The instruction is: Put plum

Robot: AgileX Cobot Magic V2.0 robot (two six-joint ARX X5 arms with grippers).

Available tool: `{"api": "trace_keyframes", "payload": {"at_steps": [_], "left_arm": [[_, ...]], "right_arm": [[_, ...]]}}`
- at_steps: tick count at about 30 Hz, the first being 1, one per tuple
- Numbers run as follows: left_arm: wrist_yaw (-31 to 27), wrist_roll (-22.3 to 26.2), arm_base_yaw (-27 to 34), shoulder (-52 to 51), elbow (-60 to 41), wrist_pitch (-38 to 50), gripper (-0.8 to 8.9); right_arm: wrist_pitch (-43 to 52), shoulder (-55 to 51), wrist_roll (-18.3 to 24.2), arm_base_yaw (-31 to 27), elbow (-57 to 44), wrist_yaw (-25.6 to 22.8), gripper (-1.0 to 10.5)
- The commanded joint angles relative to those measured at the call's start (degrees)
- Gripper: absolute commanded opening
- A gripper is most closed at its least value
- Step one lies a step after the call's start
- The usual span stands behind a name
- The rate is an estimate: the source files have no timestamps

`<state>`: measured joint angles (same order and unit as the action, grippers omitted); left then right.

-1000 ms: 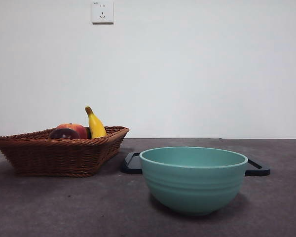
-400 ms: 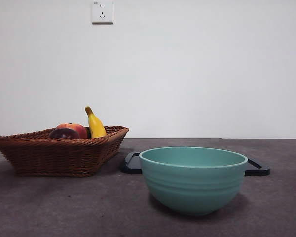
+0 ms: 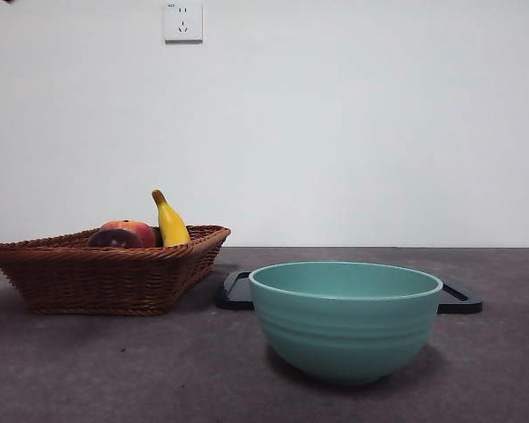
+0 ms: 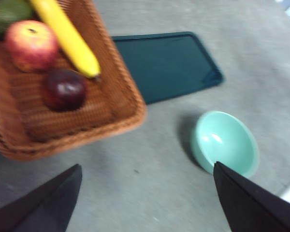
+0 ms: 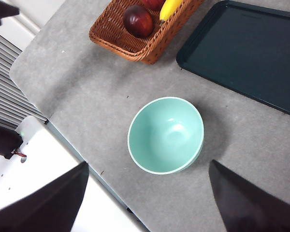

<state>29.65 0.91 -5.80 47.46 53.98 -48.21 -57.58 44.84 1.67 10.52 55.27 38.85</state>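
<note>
The dark maroon plum lies in the brown wicker basket, beside a red-orange fruit and a yellow banana. In the front view the plum peeks over the basket's rim at the left. It also shows in the right wrist view. My left gripper is open, high above the table near the basket. My right gripper is open, high above the teal bowl.
The teal bowl stands near the front, right of the basket. A dark flat tray lies behind it; it also shows in the left wrist view. A green fruit sits in the basket's corner. The table's edge runs near the bowl.
A small dark tip has appeared at the top left corner of the front view. The basket, fruit, bowl and tray have not moved.
</note>
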Motion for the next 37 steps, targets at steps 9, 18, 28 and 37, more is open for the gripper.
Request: {"api": "trace_keyframes", "payload": {"at_steps": [9,18,28,37], "left_arm": [[-10.12,-0.37,-5.95,16.76,12.92,1.57,4.35],[-16.61,1.51,-9.22,30.99,18.91,4.85,4.35],[-18.08,2.49,-9.66,42.60,18.91,10.58,4.36],[-18.43,4.44,-9.66,51.30,18.91,14.34,4.36]], "right_arm": [[0.52,0.37,-0.20,0.24,1.09,0.13,4.0],[0.50,0.37,-0.20,0.24,1.09,0.13,4.0],[0.50,0.39,-0.22,0.24,1.09,0.13,4.0],[0.48,0.39,-1.09,0.24,1.09,0.13,4.0]]}}
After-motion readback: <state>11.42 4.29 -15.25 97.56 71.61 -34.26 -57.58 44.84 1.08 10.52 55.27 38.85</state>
